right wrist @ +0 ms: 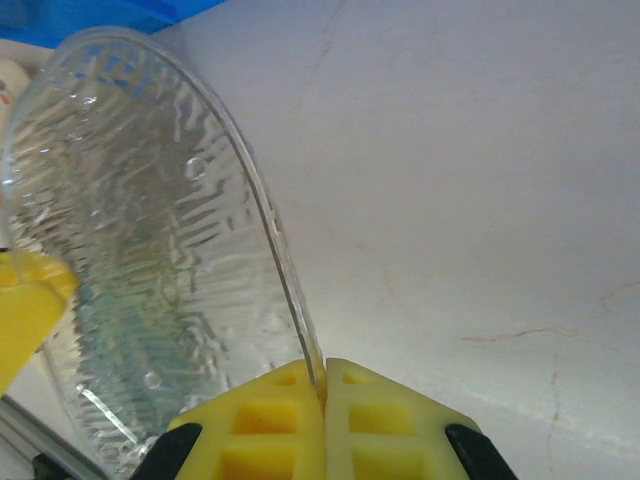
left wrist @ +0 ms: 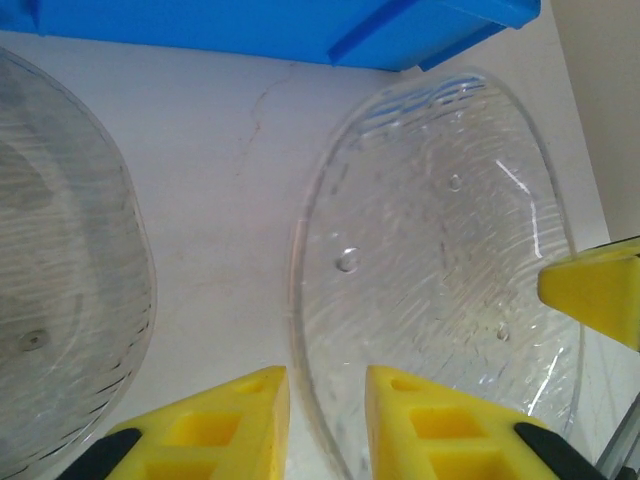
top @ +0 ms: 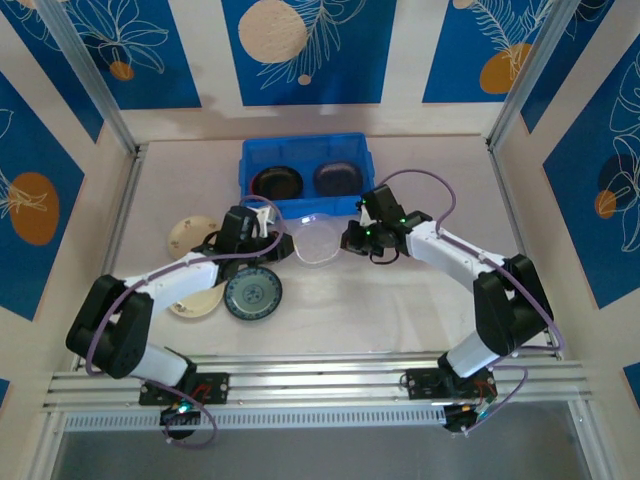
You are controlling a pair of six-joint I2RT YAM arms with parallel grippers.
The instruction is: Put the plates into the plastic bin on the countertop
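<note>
A clear plate (top: 318, 242) is held tilted just above the countertop (top: 400, 300), in front of the blue plastic bin (top: 250, 160). My right gripper (right wrist: 325, 366) is shut on its right rim (right wrist: 290, 290). My left gripper (left wrist: 326, 376) straddles the opposite rim (left wrist: 300, 300), its fingers narrow but still apart from the rim. A second clear plate (left wrist: 60, 280) lies to the left. Two dark plates (top: 277, 182) (top: 335, 177) sit in the bin. A teal-patterned plate (top: 252, 294) and cream plates (top: 193, 232) (top: 197, 302) lie by the left arm.
The bin's wall (left wrist: 300, 30) stands close behind the held plate. Beige walls and metal rails (top: 300, 385) edge the countertop. The right arm's yellow finger (left wrist: 595, 295) shows at the plate's far edge in the left wrist view.
</note>
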